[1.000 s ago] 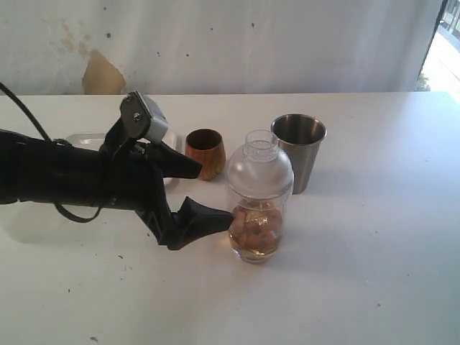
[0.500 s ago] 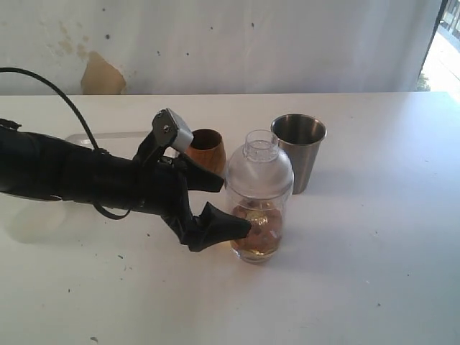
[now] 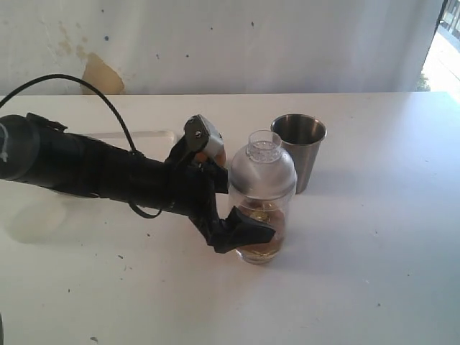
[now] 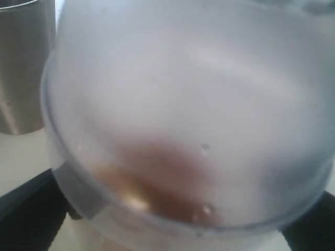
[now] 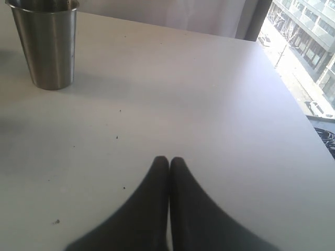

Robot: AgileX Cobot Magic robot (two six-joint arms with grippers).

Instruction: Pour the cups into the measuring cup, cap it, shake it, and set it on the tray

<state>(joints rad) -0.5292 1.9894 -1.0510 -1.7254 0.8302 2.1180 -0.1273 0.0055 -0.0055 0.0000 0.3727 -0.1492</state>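
Observation:
The clear measuring cup (image 3: pixel 261 231) stands mid-table with brown contents, and the dome cap (image 3: pixel 261 171) sits on it. My left gripper (image 3: pixel 234 204) is open, one finger on each side of the cup's lower body; whether the fingers touch it I cannot tell. In the left wrist view the cap (image 4: pixel 193 94) fills the picture, and the gripper (image 4: pixel 172 222) shows only as dark fingers (image 4: pixel 26 214) at the corners. The steel tumbler (image 3: pixel 299 151) (image 5: pixel 47 44) stands upright behind on the right. The wooden cup (image 3: pixel 218 154) is mostly hidden by my wrist. My right gripper (image 5: pixel 169 158) is shut and empty, over bare table.
The white tray (image 3: pixel 136 134) lies at the back left, partly hidden behind my left arm. A black cable (image 3: pixel 79 80) arcs above that arm. The table's right edge (image 5: pixel 309 125) lies beyond my right gripper. The steel tumbler (image 4: pixel 23 68) stands close beside the measuring cup.
My left arm has reached to the right, carrying the open gripper from beside the measuring cup to around it. It now covers most of the wooden cup.

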